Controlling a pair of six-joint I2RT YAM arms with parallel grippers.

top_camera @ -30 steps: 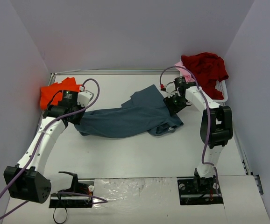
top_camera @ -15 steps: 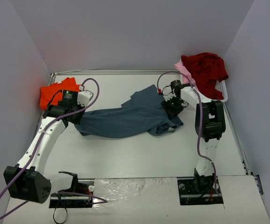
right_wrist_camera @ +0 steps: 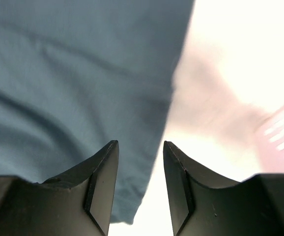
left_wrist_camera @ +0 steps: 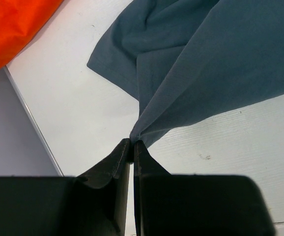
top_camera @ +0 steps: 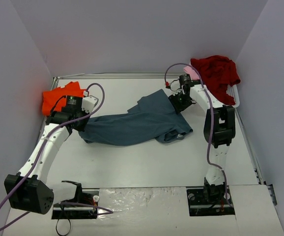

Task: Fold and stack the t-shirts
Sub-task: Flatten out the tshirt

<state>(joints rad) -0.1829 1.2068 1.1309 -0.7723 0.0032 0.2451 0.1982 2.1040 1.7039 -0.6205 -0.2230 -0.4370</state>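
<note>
Four t-shirts show in the top view; the slate blue-grey shirt [top_camera: 137,123] lies rumpled and stretched across the middle of the frame on the white table [top_camera: 132,162]; the orange shirt [top_camera: 58,98] sits bunched at the left edge, close to the wall; the dark red shirt [top_camera: 215,71] is heaped over the white basket [top_camera: 234,98] in the upper right, with a strip of the pale pink shirt [top_camera: 192,71] showing at its left side.

At the left end of the blue-grey shirt, the left gripper [left_wrist_camera: 132,143] has its jaws pressed together on a pinched corner of the cloth, which fans up and to the right from the tips in the left wrist view; orange cloth fills that view's upper left corner.

At the shirt's upper right end, near the basket, the right gripper [right_wrist_camera: 140,147] has its jaws parted with nothing between them; blue-grey cloth fills the left of the right wrist view, its edge running down toward the gap; the right side there is pale and blurred.
</note>
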